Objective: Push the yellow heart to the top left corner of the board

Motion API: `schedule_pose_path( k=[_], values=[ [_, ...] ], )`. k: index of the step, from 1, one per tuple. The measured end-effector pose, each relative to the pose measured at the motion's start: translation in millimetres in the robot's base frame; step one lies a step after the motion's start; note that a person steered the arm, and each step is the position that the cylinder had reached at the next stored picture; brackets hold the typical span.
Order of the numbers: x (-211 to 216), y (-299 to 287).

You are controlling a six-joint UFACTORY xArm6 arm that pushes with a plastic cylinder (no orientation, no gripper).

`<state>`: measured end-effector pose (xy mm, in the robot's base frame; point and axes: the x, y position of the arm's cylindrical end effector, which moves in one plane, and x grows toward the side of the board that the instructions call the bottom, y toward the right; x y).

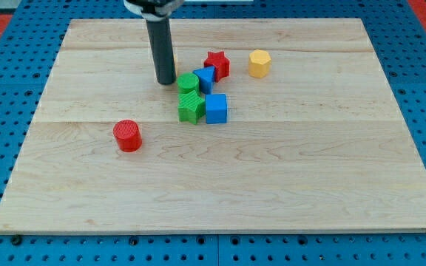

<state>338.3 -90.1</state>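
Observation:
The yellow heart (175,60) is mostly hidden behind my rod; only a thin yellow sliver shows at the rod's right edge, in the upper middle of the board (213,177). My tip (166,81) rests on the board just in front of the heart, towards the view's bottom. The tip is just left of a green round block (188,82).
A cluster lies right of the tip: a blue block (206,77), a red star (217,64), a green block (191,108) and a blue cube (216,108). A yellow hexagon (259,63) sits further right. A red cylinder (127,136) stands lower left.

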Motion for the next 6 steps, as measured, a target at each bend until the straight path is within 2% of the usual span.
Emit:
schedule_pose_path(
  k=[1, 2, 3, 4, 6],
  values=[
    [-36.7, -26.8],
    [-24.7, 45.5],
    [-64.7, 15.2],
    [-82.9, -75.7],
    [-89.2, -97.2]
  ],
)
